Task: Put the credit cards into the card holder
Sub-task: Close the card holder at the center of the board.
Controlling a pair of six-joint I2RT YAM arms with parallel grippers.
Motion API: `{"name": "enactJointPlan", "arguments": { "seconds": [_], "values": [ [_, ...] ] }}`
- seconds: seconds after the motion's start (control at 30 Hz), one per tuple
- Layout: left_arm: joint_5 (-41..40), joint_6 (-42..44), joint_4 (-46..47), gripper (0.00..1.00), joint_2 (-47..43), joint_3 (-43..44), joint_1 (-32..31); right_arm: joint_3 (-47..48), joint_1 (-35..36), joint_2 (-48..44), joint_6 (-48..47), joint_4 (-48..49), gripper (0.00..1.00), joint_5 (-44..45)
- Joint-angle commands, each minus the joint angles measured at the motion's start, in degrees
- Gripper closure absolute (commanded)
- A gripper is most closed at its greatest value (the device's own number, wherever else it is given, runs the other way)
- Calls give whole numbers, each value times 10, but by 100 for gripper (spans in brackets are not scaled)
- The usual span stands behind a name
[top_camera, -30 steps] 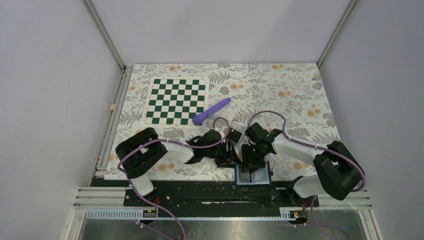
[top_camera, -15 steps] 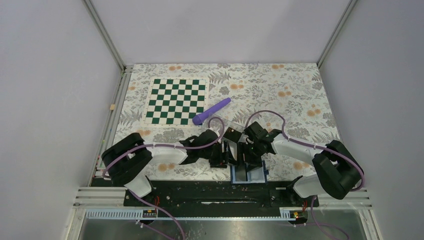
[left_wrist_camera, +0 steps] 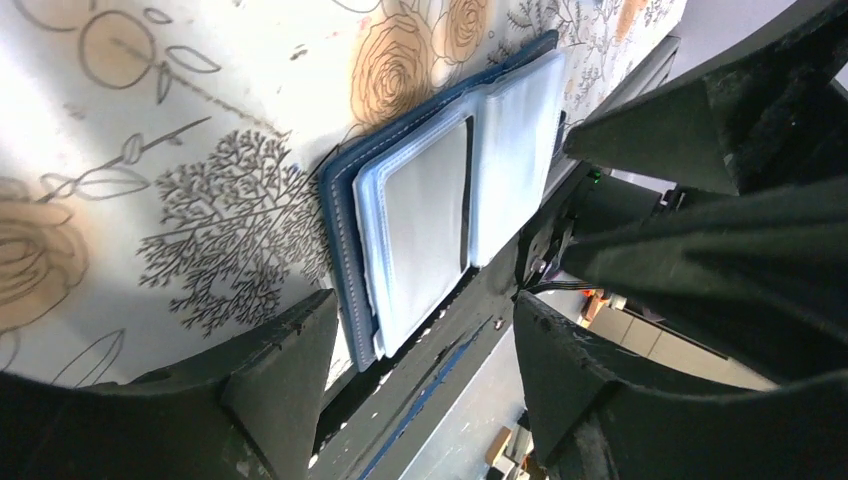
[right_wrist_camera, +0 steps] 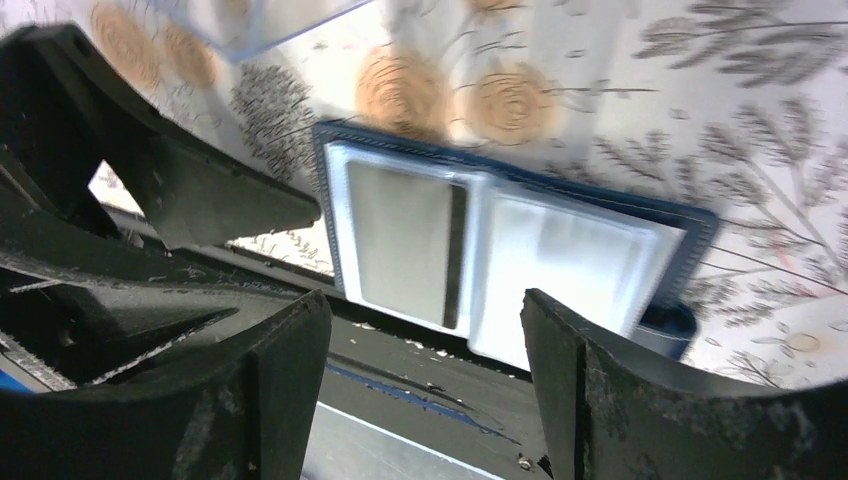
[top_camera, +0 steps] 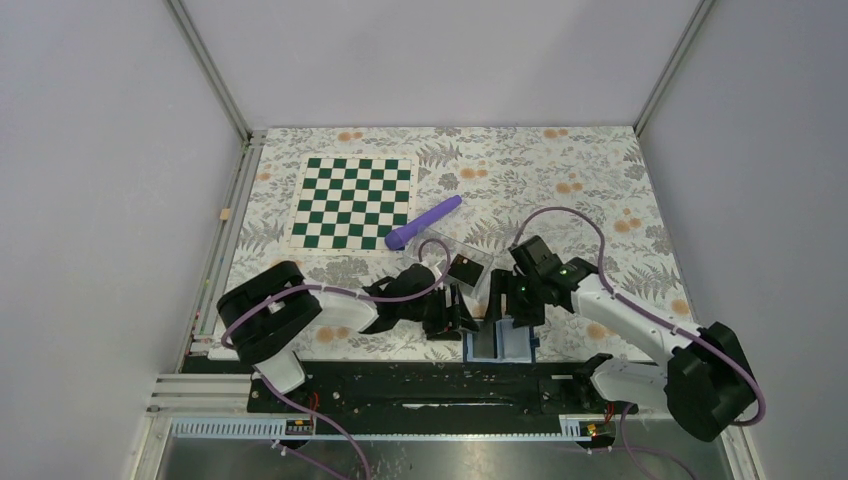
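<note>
Plainly, the card holder [right_wrist_camera: 560, 250] lies spread open on the floral table [right_wrist_camera: 640, 90], framed between both pairs of jaws; the left gripper [left_wrist_camera: 420, 325] stands wide, holding nothing; the right gripper [right_wrist_camera: 425, 315] gapes likewise, empty.

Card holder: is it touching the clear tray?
Apart. Right wrist view shows bare floral cloth between the card holder and the clear tray.

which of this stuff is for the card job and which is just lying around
For the job: card holder, grey card in its pocket, dark card in the clear tray.
Lying about: chessboard mat, purple pen-like stick.
</note>
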Motion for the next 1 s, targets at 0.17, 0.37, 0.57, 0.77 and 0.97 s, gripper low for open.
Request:
{"name": "enactJointPlan", "arguments": {
  "seconds": [0.17, 0.37, 0.57, 0.77, 0.97],
  "values": [
    [-7, -1, -8, 34, 59, 23, -4, -63, -98, -27, 19, -48, 23, 62],
    [0, -1, -1, 34, 66, 25, -4, -59, -99, 27, 6, -30, 25, 47],
    [3, -2, 15, 38, 64, 21, -4, -62, -99, 18, 1, -14, 28, 24],
    [15, 3, 45, 43, 44, 21, -4, -73, -99, -2, 19, 39, 39, -74],
    [17, 0, 48, 44, 43, 16, -3, -69, -99, -30, 23, 72, 45, -142]
  ]
}}
